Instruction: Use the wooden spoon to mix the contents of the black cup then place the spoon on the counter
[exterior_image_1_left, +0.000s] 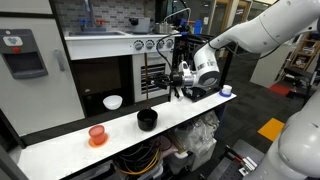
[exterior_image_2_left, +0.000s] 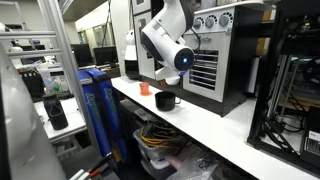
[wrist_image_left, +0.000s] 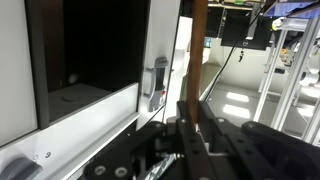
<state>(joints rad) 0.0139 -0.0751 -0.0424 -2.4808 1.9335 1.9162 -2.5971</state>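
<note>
In the wrist view my gripper (wrist_image_left: 193, 112) is shut on the reddish-brown wooden spoon (wrist_image_left: 198, 50). Its handle runs from between the fingers up to the top edge; the bowl end is out of frame. In both exterior views the gripper (exterior_image_1_left: 181, 82) (exterior_image_2_left: 163, 75) hangs above the white counter (exterior_image_1_left: 60, 150) (exterior_image_2_left: 240, 135), in front of the white appliance. The black cup (exterior_image_1_left: 147, 120) (exterior_image_2_left: 166, 101) stands on the counter below the gripper, apart from it. I cannot make out the spoon in the exterior views, nor what is in the cup.
An orange-red translucent cup (exterior_image_1_left: 97, 135) (exterior_image_2_left: 145, 89) stands near the counter's front edge. A white bowl (exterior_image_1_left: 113, 102) sits inside the open white appliance (exterior_image_1_left: 100, 85). A small blue and white cup (exterior_image_1_left: 226, 90) is on the counter beyond the gripper.
</note>
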